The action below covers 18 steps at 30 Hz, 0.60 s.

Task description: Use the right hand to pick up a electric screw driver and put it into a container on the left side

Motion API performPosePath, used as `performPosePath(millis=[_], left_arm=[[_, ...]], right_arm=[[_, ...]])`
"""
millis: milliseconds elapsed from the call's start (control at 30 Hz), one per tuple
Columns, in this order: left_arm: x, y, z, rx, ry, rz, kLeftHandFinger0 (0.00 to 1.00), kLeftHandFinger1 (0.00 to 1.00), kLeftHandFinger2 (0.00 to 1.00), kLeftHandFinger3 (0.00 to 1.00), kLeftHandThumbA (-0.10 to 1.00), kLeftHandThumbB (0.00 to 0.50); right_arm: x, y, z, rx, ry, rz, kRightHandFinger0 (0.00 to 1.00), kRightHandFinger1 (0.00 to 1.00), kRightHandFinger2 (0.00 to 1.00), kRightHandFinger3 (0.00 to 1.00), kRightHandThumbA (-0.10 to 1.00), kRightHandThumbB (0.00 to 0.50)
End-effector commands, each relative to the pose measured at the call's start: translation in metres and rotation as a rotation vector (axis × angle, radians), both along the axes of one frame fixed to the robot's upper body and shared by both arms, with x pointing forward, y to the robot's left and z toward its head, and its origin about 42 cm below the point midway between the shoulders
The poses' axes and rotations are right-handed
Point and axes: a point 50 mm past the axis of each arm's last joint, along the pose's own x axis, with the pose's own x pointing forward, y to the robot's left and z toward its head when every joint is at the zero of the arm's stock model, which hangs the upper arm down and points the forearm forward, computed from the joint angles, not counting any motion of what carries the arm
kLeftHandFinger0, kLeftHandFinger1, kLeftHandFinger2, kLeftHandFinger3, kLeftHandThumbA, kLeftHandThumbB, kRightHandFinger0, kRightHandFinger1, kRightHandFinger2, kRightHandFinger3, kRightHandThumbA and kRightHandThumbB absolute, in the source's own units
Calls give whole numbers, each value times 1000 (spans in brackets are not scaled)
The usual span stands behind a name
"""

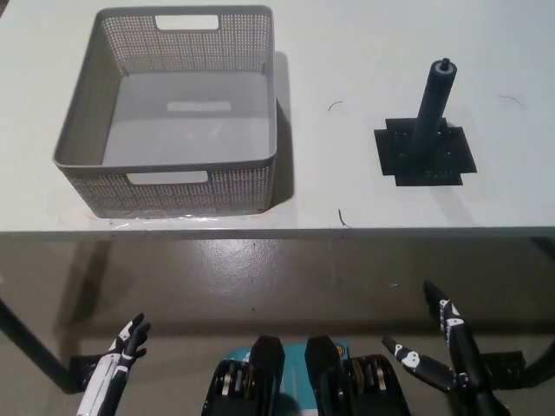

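Observation:
A dark grey electric screwdriver (432, 111) stands upright on a black square base (425, 154) at the right of the white table. An empty grey perforated basket (173, 186) with handle slots sits on the table's left. My black right hand (442, 355) hangs below the table's front edge at the lower right, fingers spread and holding nothing, well short of the screwdriver. My white left hand (121, 355) rests at the lower left, below the table, also open.
The white table's front edge (277, 232) runs across the middle of the picture. Below it is grey floor. A dark table leg (35, 347) slants at the lower left. Small dark marks (343, 218) dot the tabletop between basket and screwdriver.

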Motion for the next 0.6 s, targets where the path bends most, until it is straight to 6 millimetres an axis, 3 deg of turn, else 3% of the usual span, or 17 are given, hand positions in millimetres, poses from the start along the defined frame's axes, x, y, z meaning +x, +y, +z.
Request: performPosePath(millis=[0,267,400,433,567], left_arm=[[7,4,13,20,-77,-35,1000,1000,1000,1000,1000,251],[7,4,11,17,-75,-34,1000,1000,1000,1000,1000,267],[6,3,10,21,-73,-32,1000,1000,1000,1000,1000,261],[6,3,9,16,-72,-33,1000,1000,1000,1000,1000,258],[6,3,9,20,-74,-28,1000,1000,1000,1000,1000,267]], right_arm=[[-15,0,25,22,-154,-2,1000,1000,1000,1000,899,292],[-45,-9,56,35,-261,3,1000,1000,1000,1000,923,306],[-49,-9,78,55,-339,7,1000,1000,1000,1000,920,304],[-49,-10,88,56,-375,12,1000,1000,1000,1000,910,269],[-44,-12,111,44,-464,-8,1000,1000,1000,1000,916,262]])
